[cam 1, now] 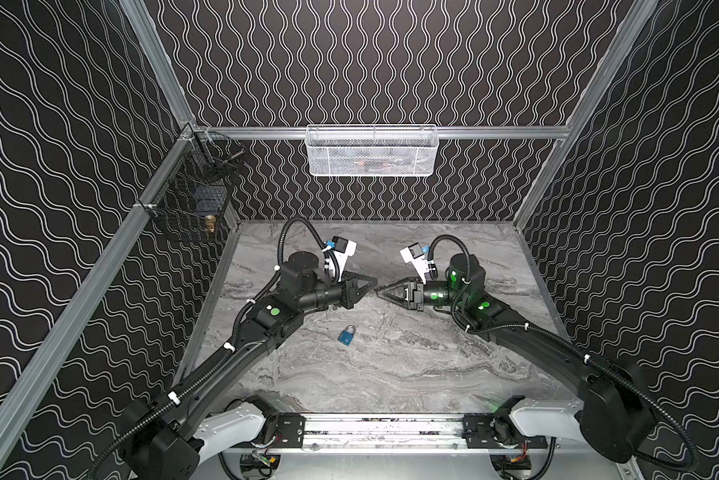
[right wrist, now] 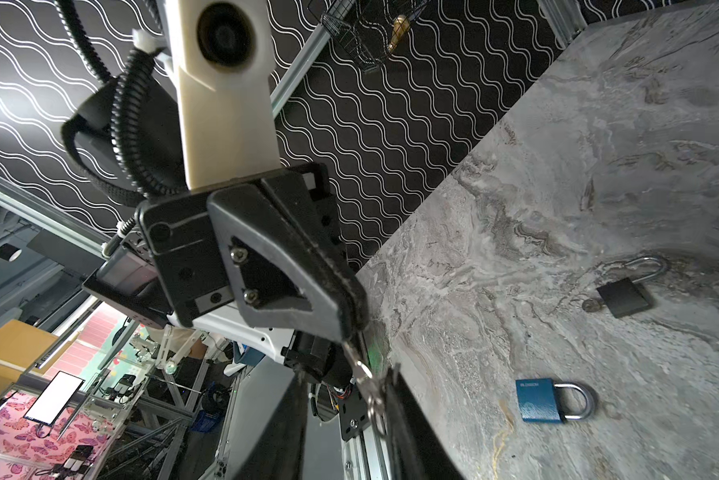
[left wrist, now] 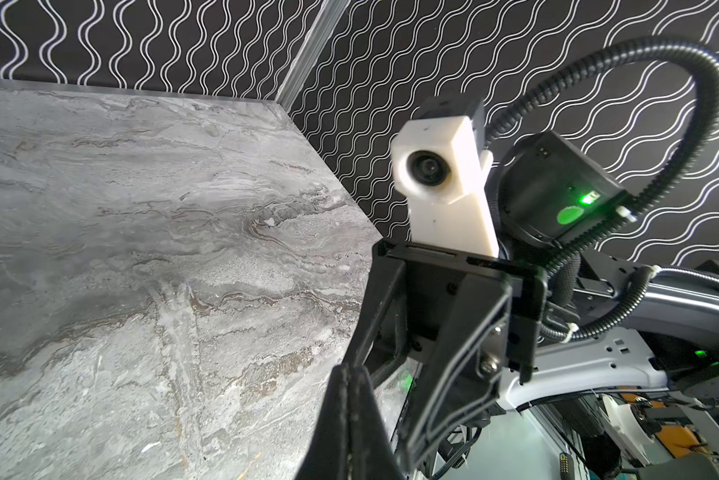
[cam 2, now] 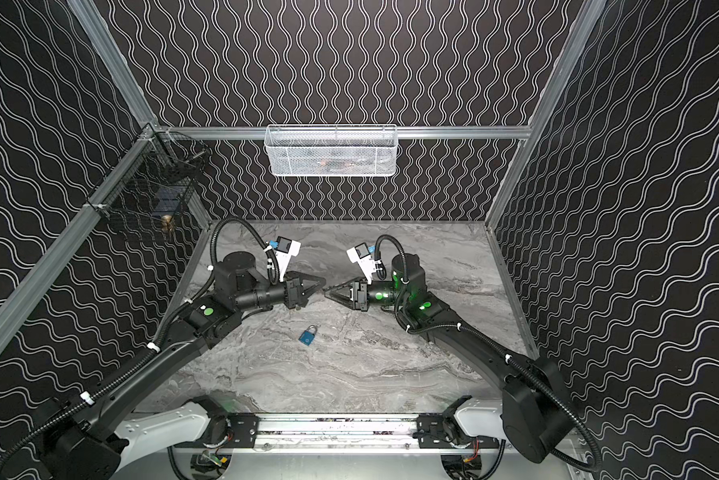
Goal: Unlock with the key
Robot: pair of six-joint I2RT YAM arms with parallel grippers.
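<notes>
Right wrist view only: left hand (right wrist: 355, 328) pressed shut, pinching thin silver key (right wrist: 365, 372) above table (right wrist: 557, 166); right hand (right wrist: 348, 372) part-spread around it. Matte black padlock (right wrist: 623, 296) hidden in both top views; blue padlock (cam 1: 345, 338) flat mid-table.

Only one word can be read: "BLOSSOM", in small pale capitals near one edge of the blue padlock's (right wrist: 538, 401) body, seen in the right wrist view. On the same face sits a faint round emblem, too blurred to make out. The padlock lies flat on the marble table (right wrist: 598, 166), apart from both pairs of jaws and on the robot-base side of where their tips meet. In both top views its lettering is too small to read.
</notes>
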